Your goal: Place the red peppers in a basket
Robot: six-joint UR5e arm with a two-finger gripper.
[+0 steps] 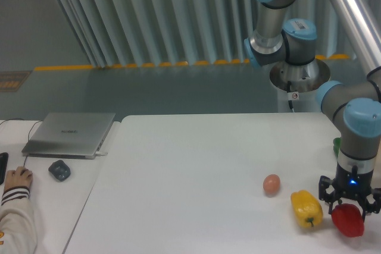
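Note:
The red pepper (349, 221), glossy, lies on the white table (196, 165) near the front right corner. My gripper (350, 205) points straight down right over it, with its fingers spread to either side of the pepper's top. It looks open, and the fingertips are partly hidden by the pepper. No basket is in view.
A yellow pepper (306, 208) lies just left of the red one, almost touching the gripper. A brownish egg (271, 184) sits further left. A green pepper (337, 146) peeks out behind the arm. A laptop (70, 134), a mouse (59, 170) and a person's hand (18, 177) are at the far left.

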